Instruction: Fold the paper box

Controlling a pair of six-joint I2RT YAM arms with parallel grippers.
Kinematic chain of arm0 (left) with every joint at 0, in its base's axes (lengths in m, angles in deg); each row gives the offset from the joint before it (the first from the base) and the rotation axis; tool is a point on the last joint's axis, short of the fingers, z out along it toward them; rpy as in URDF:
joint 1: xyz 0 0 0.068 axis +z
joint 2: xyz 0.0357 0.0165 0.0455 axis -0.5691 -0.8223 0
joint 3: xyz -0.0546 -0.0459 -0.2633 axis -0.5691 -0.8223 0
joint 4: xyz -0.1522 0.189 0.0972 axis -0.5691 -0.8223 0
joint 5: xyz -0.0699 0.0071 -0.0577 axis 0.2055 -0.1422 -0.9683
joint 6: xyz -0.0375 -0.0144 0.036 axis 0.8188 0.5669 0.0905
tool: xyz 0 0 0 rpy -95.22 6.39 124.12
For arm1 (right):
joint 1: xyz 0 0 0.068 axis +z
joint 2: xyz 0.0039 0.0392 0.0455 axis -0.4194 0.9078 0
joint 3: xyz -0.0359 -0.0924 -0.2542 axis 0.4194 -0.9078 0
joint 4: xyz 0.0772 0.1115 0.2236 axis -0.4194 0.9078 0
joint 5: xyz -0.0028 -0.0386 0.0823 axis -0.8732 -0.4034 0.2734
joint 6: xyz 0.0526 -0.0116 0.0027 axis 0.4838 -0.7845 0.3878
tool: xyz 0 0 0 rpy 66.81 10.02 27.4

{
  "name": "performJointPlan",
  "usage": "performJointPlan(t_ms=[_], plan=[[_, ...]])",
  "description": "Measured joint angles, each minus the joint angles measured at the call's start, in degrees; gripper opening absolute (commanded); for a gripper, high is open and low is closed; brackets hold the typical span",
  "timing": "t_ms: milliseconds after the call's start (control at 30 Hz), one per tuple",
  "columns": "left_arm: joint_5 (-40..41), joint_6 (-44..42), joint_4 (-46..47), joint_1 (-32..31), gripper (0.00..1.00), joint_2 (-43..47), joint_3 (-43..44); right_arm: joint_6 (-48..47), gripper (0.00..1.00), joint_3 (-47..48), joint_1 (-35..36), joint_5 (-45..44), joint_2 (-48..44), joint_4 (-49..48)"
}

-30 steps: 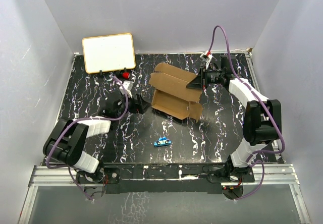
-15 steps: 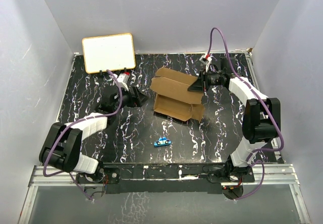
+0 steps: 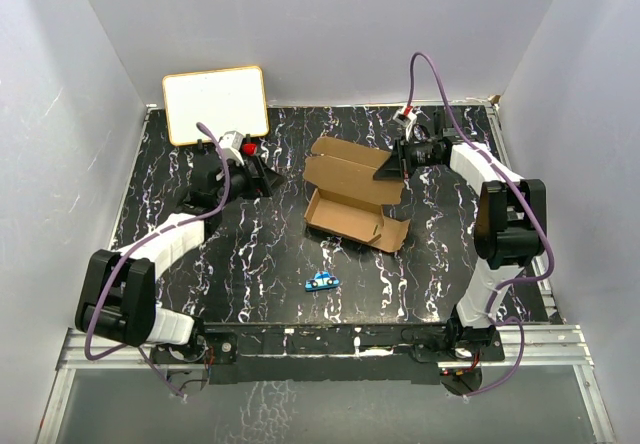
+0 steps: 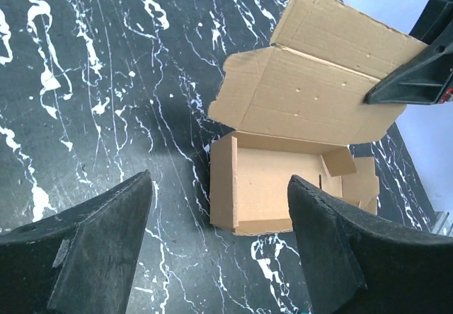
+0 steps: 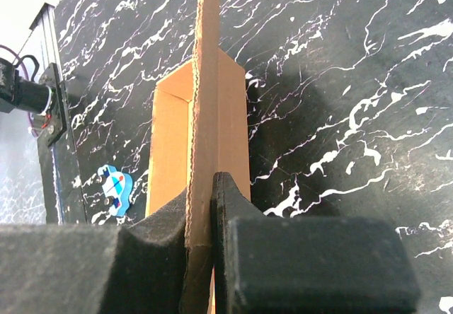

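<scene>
The paper box [image 3: 345, 219] sits mid-frame on the black marbled surface [image 3: 420, 264], long axis running left to right, lid raised. The right end effector [image 3: 397, 164] is clenched on the lid's right edge (cardboard sandwiched between its pads). The left end effector [image 3: 262, 179], spread and empty, hovers just left of the box's short end.

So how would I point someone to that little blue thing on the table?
Look at the black marbled table: the open brown paper box sits near its middle. Just on the near side of the box, toward the arms' bases, lies the small blue object. It is the only blue thing there, flat and far smaller than the box or the white board.
</scene>
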Motion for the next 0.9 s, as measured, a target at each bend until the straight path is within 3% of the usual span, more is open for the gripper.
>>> performJointPlan(t_ms=[900], plan=[[-1.55,1.70,-3.21,0.98,0.75,0.76,-0.22,-5.14,0.09,-0.02,0.00,4.22,0.26,4.33]])
